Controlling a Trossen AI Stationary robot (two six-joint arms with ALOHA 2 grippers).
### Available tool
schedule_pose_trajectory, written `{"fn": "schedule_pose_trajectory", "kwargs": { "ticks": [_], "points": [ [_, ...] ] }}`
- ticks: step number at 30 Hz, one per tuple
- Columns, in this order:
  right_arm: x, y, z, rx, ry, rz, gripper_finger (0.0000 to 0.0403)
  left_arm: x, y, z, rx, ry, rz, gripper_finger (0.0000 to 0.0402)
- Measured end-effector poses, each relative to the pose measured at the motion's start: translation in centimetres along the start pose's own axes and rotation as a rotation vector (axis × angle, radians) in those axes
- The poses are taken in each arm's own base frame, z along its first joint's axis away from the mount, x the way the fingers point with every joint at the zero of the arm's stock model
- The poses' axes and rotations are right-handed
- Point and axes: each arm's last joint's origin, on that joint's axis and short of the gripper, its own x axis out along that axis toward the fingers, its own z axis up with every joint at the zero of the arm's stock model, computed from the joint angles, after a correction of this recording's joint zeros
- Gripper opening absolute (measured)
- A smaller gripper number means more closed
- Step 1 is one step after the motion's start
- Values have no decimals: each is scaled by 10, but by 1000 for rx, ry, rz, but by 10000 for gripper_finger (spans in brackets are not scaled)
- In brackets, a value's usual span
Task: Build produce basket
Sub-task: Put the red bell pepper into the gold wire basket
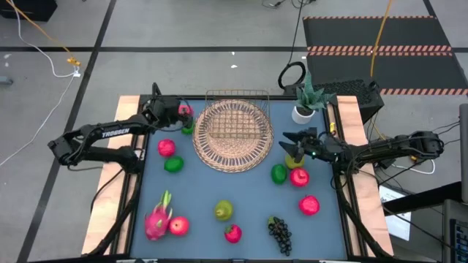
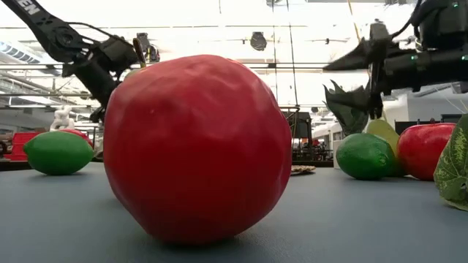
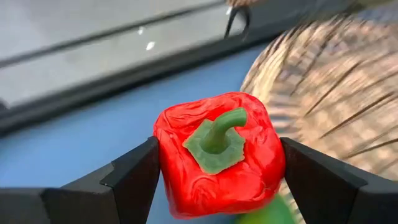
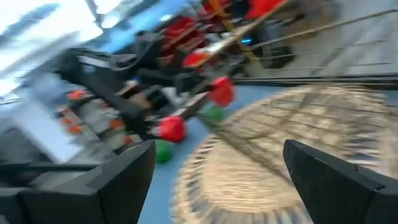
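My left gripper is near the table's far left, beside the round wicker mat, shut on a red toy pepper with a green stem. The wire basket rests on the mat. My right gripper is open and raised at the mat's right side, above a yellow-green pear; nothing shows between its fingers. Loose on the blue table lie apples, limes, a dragon fruit, a pear and grapes. My left gripper pinches the red pepper by its two opposite side walls, one finger on each. The green stem faces the wrist camera. The pepper is lifted clear of the table, with a green fruit below it.
A potted plant in a white pot stands at the far right corner. A lime and two red fruits lie near the right arm. A large red apple fills the low view. Wooden rails edge the table.
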Motion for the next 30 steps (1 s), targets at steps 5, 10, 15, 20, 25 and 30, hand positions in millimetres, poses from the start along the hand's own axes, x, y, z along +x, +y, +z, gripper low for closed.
{"fn": "schedule_pose_trajectory", "kwargs": {
  "ticks": [5, 10, 15, 20, 25, 30],
  "points": [
    [-2, 0, -2, 5, 48, 32, 345, -20, -5, 19, -3, -172, -63, 307],
    [-2, -3, -6, 13, 85, -3, 345, -44, -21, 51, 73, -288, -195, 307],
    [-1, -4, -4, 6, 54, -25, 345, -70, -54, 90, 220, -421, -327, 307],
    [-1, -5, -3, 2, 49, -34, 345, -68, -92, 115, 352, -450, -394, 307],
    [-1, -7, -2, 2, 41, -45, 345, -19, -119, 120, 420, -231, -355, 307],
    [0, -8, -2, 0, 47, -53, 345, 27, -129, 129, 442, 81, -263, 307]
  ]
}}
